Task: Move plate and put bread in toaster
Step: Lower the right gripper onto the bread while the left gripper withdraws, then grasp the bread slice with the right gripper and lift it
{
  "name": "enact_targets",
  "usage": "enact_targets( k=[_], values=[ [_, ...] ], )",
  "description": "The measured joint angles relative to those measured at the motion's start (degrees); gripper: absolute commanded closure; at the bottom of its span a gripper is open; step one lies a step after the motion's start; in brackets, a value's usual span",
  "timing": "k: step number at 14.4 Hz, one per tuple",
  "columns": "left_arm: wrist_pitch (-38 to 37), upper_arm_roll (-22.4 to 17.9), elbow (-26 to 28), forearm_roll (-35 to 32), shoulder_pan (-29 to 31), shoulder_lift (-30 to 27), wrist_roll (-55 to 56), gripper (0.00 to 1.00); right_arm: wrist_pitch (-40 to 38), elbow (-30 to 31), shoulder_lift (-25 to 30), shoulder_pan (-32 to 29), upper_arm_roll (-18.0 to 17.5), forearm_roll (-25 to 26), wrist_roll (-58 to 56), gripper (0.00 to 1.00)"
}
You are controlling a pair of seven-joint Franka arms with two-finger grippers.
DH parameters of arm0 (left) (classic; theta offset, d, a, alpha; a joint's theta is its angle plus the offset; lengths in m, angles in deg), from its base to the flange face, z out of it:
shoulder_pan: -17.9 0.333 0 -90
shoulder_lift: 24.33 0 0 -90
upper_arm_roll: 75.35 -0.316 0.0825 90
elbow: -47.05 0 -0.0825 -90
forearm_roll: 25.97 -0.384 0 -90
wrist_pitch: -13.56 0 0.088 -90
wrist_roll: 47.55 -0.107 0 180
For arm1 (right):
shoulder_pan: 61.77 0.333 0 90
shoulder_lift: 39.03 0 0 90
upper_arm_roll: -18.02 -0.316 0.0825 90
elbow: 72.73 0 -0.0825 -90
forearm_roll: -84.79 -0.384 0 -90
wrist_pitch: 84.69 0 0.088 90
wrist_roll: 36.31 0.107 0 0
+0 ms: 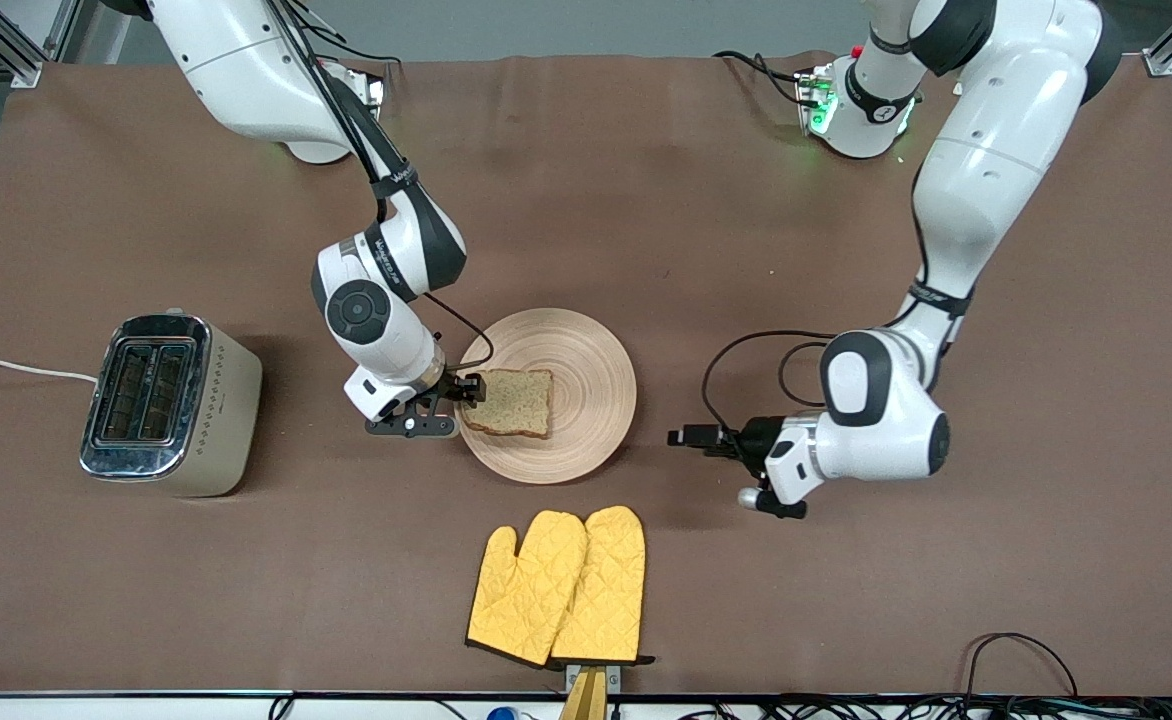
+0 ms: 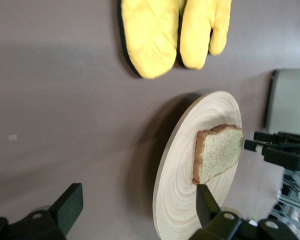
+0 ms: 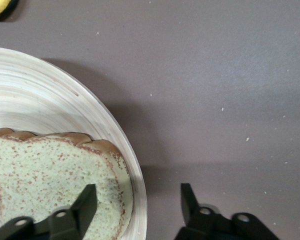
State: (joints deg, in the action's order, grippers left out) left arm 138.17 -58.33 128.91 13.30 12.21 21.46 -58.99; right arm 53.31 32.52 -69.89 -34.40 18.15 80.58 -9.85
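Bread, a brown wholegrain slice (image 1: 512,402), lies on the round pale wooden plate (image 1: 586,345) mid-counter, not yet in the cream two-slot toaster (image 1: 171,402). Right gripper (image 1: 463,390) straddles its crust, jaws open; left gripper (image 1: 691,437) moves away from the plate, jaws open.

Toaster (image 2: 290,102) cropped at frame edge

I see the right gripper (image 1: 468,388) at the bread (image 1: 511,402) on the plate (image 1: 586,350); the left gripper (image 1: 686,437) moves away from the plate, toaster (image 1: 171,403) well apart.
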Motion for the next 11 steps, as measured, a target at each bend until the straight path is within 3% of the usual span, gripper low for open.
enact_targets(
  k=[4, 8, 11],
  values=[
    [-1.1, -1.2, 0.0, -8.0, 1.0, -5.9, 5.2, 0.0, 1.4, 0.0, -0.4, 0.8, 0.0, 0.0, 1.8, 0.52],
    [-10.7, -1.8, -0.3, -13.5, 8.4, -13.1, 6.2, 0.0, 1.8, 0.0, -0.7, 0.9, 0.1, 0.1, 2.3, 0.63],
    [-18.1, -1.8, -0.5, -20.9, 10.0, -20.4, 13.6, 0.0, 2.1, 0.0, -0.9, 0.9, 0.1, 0.1, 2.3, 0.74]
  ],
)
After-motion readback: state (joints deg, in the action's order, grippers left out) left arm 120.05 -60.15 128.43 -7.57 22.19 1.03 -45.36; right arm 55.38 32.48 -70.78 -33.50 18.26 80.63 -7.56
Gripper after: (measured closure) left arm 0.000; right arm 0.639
